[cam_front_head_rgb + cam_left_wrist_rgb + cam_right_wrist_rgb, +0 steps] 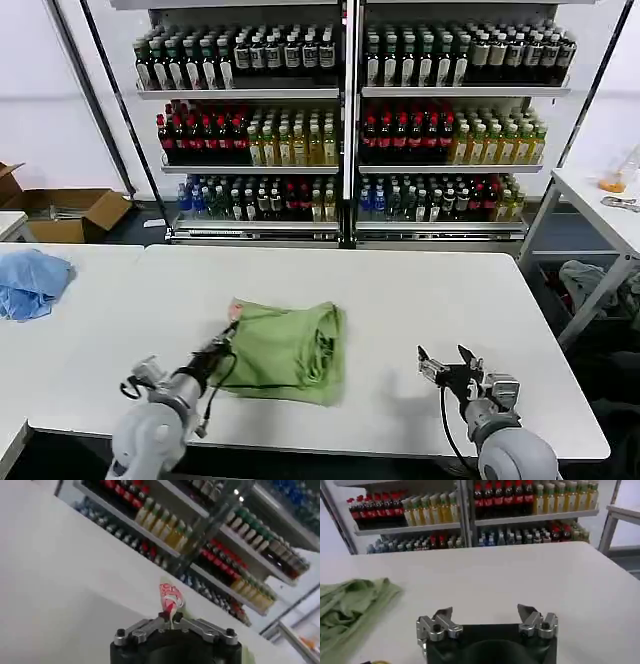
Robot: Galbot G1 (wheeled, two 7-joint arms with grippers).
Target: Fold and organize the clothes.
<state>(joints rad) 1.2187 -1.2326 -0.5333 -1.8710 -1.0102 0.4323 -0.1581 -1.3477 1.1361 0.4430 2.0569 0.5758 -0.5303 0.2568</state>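
left gripper (226,342) pinches the green shirt (290,352) on the white table (420,290); right gripper (447,362) spread wide, blue cloth (30,282) well apart.

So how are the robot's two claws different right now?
The left claw is shut on the green shirt, pinching its edge; the right claw is open and holds nothing. The left claw is at the shirt; the right claw sits apart over bare white table. Both are above the table, the right one nearer the front edge.

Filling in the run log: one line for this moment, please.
left gripper: shut on shirt edge | right gripper: open, apart from shirt | shirt: partly folded on table
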